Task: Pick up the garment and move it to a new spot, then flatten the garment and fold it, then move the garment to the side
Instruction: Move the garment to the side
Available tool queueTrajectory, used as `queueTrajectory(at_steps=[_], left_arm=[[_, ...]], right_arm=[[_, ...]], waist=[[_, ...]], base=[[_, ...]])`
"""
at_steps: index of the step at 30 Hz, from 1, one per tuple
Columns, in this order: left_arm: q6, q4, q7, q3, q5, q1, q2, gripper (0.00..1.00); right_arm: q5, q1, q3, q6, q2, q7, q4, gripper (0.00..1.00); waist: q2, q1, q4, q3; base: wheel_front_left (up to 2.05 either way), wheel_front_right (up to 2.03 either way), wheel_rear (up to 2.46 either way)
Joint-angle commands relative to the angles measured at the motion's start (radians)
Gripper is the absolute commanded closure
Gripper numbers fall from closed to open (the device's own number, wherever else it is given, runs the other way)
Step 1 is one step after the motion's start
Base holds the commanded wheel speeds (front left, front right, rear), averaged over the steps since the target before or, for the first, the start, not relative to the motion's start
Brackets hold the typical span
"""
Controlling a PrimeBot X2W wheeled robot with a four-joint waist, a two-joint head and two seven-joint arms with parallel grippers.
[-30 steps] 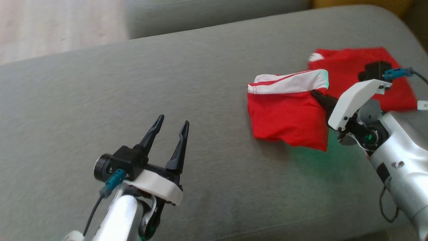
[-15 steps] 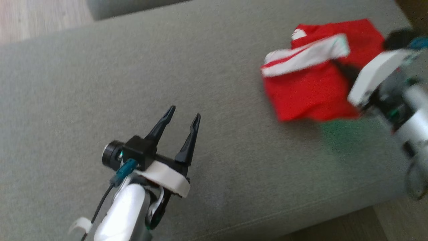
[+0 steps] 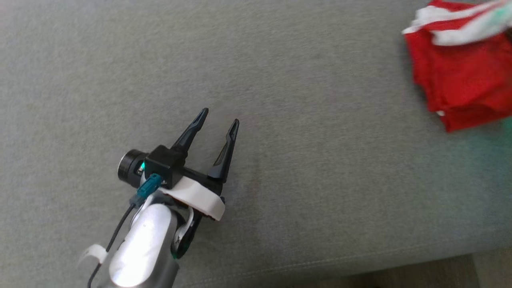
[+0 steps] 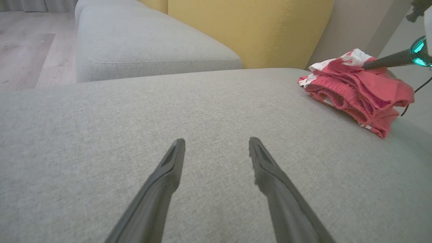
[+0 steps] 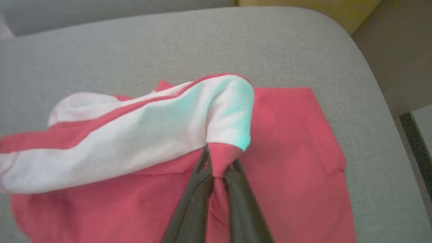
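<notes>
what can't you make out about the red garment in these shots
- Head view: the garment runs off the right edge, and its white band is blurred.
- Right wrist view: the right gripper is shut on a fold. The raised flap hides the cloth under it, and the bottom edge cuts off the rest.
- Left wrist view: the garment's layers are bunched and too small to count. The right arm is cut off by the right edge.

A grey sofa seat (image 3: 320, 180) is seen, backed by a yellow cushion (image 4: 249, 30) and bordered by wooden floor (image 4: 23, 50).
</notes>
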Motion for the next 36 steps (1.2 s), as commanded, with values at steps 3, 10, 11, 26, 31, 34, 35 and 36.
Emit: queueTrajectory(at_steps=[3, 10, 11, 26, 31, 34, 35, 36], left_arm=[[0.006, -0.036, -0.005, 0.026, 0.008, -0.039, 0.012, 0.00], [0.017, -0.035, -0.005, 0.045, -0.006, -0.026, 0.010, 0.00], [0.019, -0.036, -0.005, 0.050, -0.009, -0.022, 0.010, 0.00], [0.097, -0.078, -0.005, 0.235, -0.067, 0.105, 0.033, 0.00], [0.117, -0.072, -0.005, 0.284, -0.087, 0.134, 0.038, 0.00], [0.136, -0.049, -0.004, 0.300, -0.089, 0.151, 0.042, 0.00], [0.143, -0.038, -0.003, 0.304, -0.089, 0.157, 0.044, 0.00], [0.148, -0.032, -0.004, 0.311, -0.094, 0.162, 0.042, 0.00]], right_arm=[[-0.038, -0.025, 0.010, -0.001, -0.043, -0.015, 0.051, 1.00], [-0.123, -0.054, 0.030, -0.001, 0.013, -0.138, 0.177, 0.00], [-0.132, -0.056, 0.031, -0.001, 0.019, -0.163, 0.183, 0.00], [-0.101, 0.108, -0.021, -0.001, 0.069, -0.490, -0.080, 0.00], [-0.134, 0.226, -0.095, -0.001, 0.099, -0.559, -0.121, 0.00], [-0.188, 0.305, -0.152, -0.001, 0.127, -0.584, -0.144, 0.00], [-0.209, 0.333, -0.179, -0.001, 0.140, -0.591, -0.153, 0.00], [-0.235, 0.363, -0.208, -0.001, 0.155, -0.595, -0.165, 0.00]], waist=[[0.0000, -0.0002, 0.031, 0.028], [0.0000, -0.0002, 0.036, -0.026], [0.0000, -0.0002, 0.036, -0.042], [0.0000, -0.0002, 0.052, -0.334], [0.0000, -0.0002, 0.061, -0.382], [0.0000, -0.0002, 0.067, -0.393], [0.0000, -0.0002, 0.068, -0.396], [0.0000, -0.0002, 0.068, -0.399]], base=[[0.00, 0.00, 0.00], [0.00, 0.00, 0.00], [0.00, 0.00, 0.00], [0.00, 0.00, 0.00], [0.00, 0.00, 0.00], [0.00, 0.00, 0.00], [0.00, 0.00, 0.00], [0.00, 0.00, 0.00]])
